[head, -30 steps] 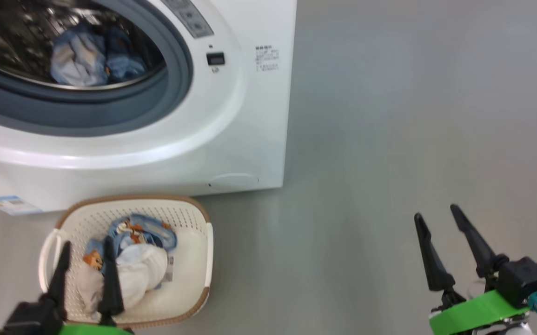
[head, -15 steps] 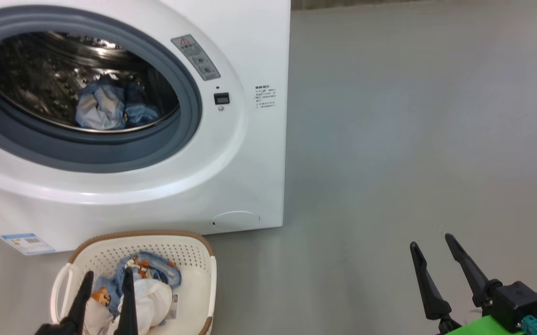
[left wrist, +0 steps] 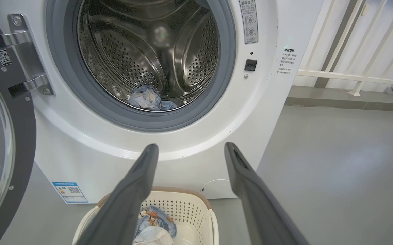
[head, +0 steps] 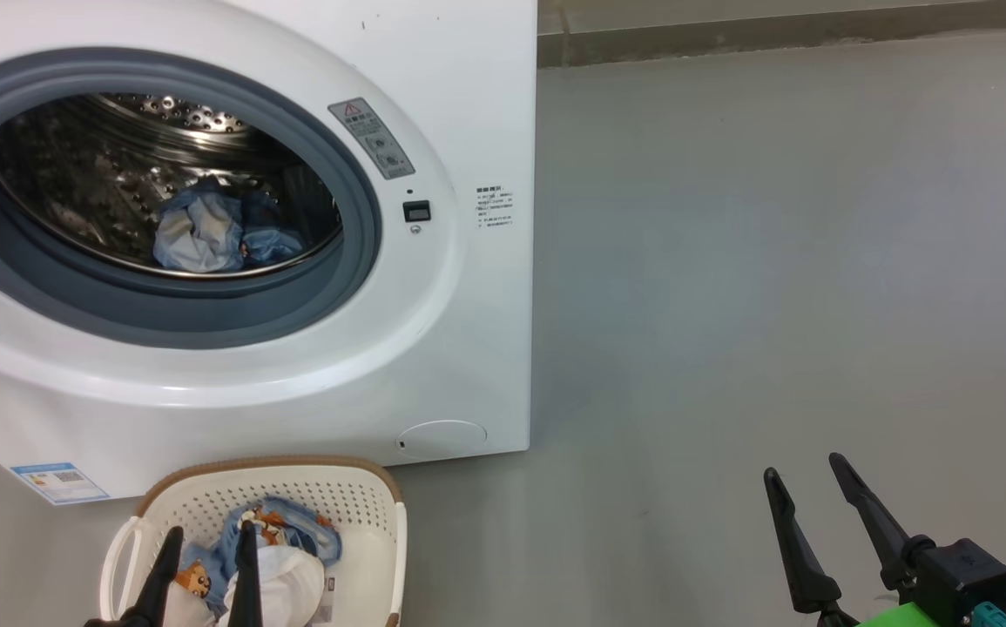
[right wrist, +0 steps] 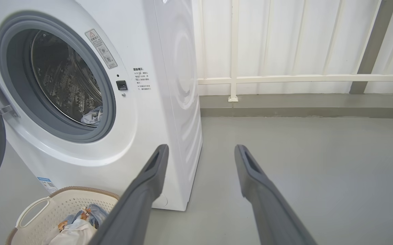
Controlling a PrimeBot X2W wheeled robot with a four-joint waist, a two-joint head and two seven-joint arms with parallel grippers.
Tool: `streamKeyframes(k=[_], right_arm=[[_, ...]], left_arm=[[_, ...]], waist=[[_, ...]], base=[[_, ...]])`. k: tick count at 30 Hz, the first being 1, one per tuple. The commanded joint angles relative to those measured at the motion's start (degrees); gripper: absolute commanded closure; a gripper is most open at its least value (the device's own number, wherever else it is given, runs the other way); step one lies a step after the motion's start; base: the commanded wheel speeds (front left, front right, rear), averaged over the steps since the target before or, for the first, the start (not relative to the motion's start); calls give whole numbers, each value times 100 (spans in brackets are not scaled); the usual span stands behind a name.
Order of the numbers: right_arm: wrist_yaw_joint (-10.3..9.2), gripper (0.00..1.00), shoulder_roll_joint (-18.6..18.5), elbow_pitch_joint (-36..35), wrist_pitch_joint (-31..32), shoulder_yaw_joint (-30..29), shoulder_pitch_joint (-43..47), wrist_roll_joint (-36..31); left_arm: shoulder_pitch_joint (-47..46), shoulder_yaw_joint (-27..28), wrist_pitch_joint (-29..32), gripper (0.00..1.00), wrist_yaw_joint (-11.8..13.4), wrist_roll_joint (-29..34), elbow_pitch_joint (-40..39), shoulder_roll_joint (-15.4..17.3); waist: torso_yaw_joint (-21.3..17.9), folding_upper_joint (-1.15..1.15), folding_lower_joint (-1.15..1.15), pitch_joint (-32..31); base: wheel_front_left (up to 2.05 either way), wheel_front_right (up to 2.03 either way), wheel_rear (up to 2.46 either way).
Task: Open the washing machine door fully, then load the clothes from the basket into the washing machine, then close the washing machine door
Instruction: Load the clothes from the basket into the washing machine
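The washing machine door (left wrist: 24, 143) runs off the left edge; the basket (head: 354, 509) is cut by the bottom edge; the left gripper (head: 211, 528) hides part of the clothes (head: 289, 570); print on the warning sticker (head: 372, 138) is too small to read.

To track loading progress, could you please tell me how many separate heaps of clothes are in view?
2. One heap of clothes lies in the drum of the washing machine; the other heap sits in the basket in front of it. Garments underneath may be hidden.
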Motion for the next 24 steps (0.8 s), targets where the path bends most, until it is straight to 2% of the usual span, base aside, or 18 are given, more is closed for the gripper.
streamKeyframes(k=[1, 17, 24], right_arm=[[35, 0, -36, -173, 24, 115, -22, -68], [35, 0, -26, -216, 23, 161, -108, -63], [35, 0, -67, -217, -25, 199, -250, -21]], left_arm=[[-93, 175, -19, 0, 42, -42, -156, 115], [-265, 138, -23, 0, 48, -65, -6, 76], [-609, 56, -26, 0, -91, -100, 470, -19]], waist=[[5, 0, 0, 15], [44, 0, 0, 225], [39, 0, 0, 513]], base=[[0, 0, 0], [0, 0, 0], [0, 0, 0]])
